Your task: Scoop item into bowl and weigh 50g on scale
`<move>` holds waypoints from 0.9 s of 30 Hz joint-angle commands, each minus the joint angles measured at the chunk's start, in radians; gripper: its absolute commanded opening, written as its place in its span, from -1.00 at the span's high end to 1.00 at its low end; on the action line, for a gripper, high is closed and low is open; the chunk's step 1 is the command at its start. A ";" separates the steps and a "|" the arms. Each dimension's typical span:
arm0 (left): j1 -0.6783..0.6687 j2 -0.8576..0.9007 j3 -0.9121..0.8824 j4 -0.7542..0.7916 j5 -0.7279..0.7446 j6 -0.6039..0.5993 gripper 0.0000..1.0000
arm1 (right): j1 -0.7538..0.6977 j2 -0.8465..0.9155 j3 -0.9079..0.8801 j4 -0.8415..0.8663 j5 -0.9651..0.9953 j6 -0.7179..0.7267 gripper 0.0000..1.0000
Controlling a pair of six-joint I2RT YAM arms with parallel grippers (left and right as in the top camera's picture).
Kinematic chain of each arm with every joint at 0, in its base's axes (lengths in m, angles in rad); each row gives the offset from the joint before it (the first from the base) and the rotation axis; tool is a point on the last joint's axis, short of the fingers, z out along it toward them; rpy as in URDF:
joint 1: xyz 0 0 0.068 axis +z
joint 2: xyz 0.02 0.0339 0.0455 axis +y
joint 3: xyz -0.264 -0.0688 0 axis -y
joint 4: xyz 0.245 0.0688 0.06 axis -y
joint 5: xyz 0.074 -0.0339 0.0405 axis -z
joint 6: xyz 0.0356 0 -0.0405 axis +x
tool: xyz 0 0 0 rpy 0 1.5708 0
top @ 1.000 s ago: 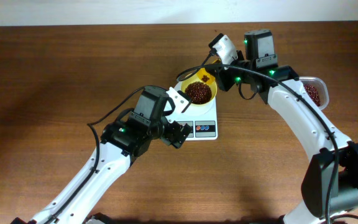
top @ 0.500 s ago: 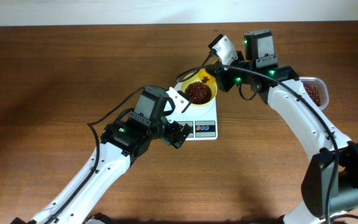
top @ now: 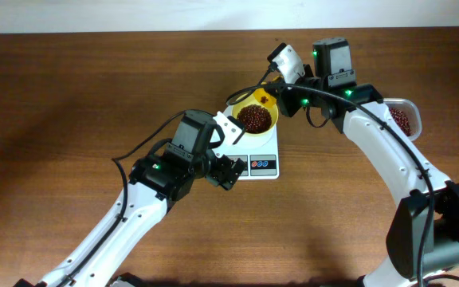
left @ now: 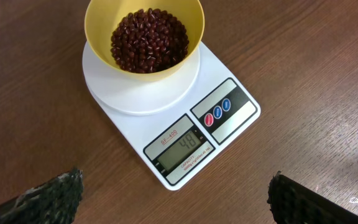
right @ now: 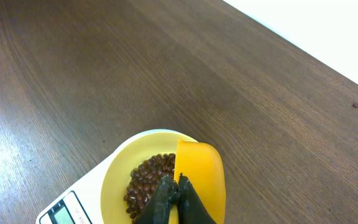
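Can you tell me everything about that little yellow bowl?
The bowl is small, round and pale yellow, smooth like plastic. It stands upright on the round platform of the white scale, nearly as wide as that platform. Dark reddish-brown beans fill it partway in a heap. A yellow scoop, held by the right tool, hangs over its rim; whether they touch is unclear.

Both arms had white shell links joined by black motor housings. The left arm (top: 134, 215) filled the lower left of the overhead frame and the right arm (top: 389, 151) the right side. Small green lights (top: 315, 54) glowed on the joints, and thin black cables (top: 115, 162) looped beside them. The left fingers (left: 48, 199) were black and knobbly-textured, the right fingers (right: 166, 199) plain black.
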 commanded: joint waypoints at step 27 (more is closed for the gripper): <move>0.003 -0.019 0.001 -0.002 0.007 -0.012 -0.98 | 0.018 -0.001 0.005 -0.029 -0.050 -0.029 0.92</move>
